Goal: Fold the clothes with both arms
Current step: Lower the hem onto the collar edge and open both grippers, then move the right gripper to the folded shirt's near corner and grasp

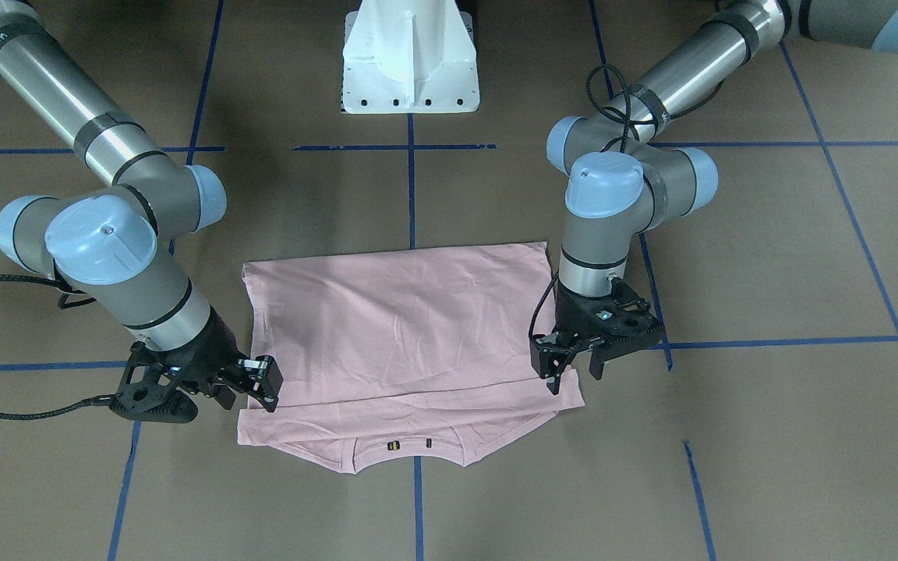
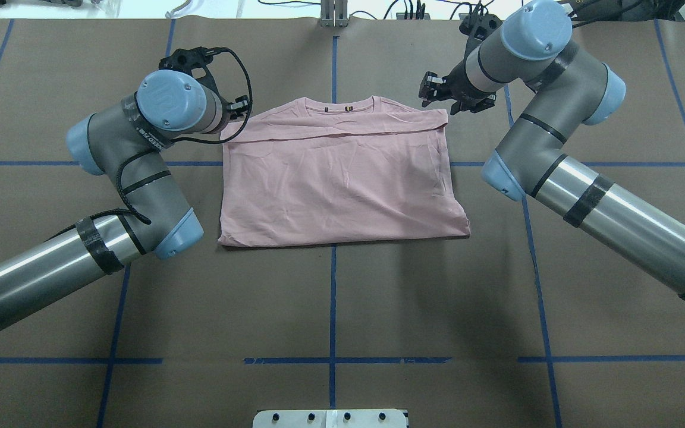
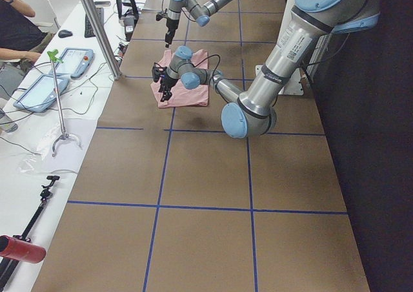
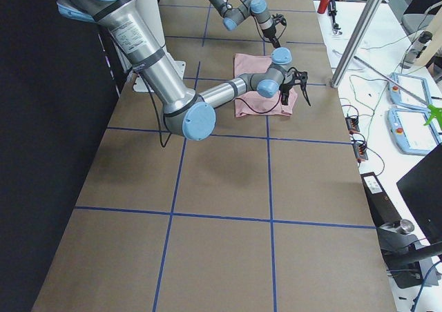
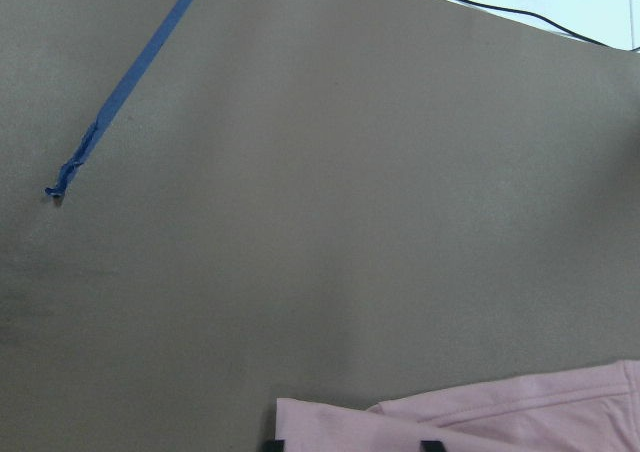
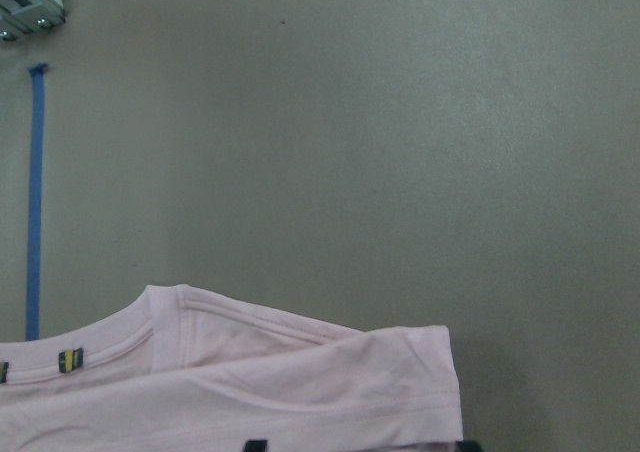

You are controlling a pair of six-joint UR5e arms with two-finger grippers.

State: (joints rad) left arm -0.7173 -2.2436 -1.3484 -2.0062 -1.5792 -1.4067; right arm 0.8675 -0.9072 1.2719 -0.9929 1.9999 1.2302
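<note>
1. The pale pink short-sleeved T-shirt (image 2: 336, 184) lies flat on the brown paper-covered table (image 2: 378, 297). It is folded to a rough rectangle, and its round collar (image 2: 339, 107) is on the side away from my white pedestal (image 1: 410, 62).
2. My left gripper (image 1: 574, 372), black and two-fingered, hangs at the collar-end corner on my left. Its jaws stand wide apart. In the left wrist view the corner of the cloth lies between the two fingertips (image 5: 430, 445).
3. My right gripper (image 1: 250, 393) is at the other collar-end corner, also spread wide. The right wrist view shows the folded shoulder edge lying between its tips.
4. Neither gripper is clamped on the cloth. The fingertips do not touch the table.
5. A small black-and-yellow label (image 6: 70, 360) sits on the collar band.
6. Blue tape lines (image 2: 332, 297) mark the table in a grid. One runs under the middle of the shirt.
</note>
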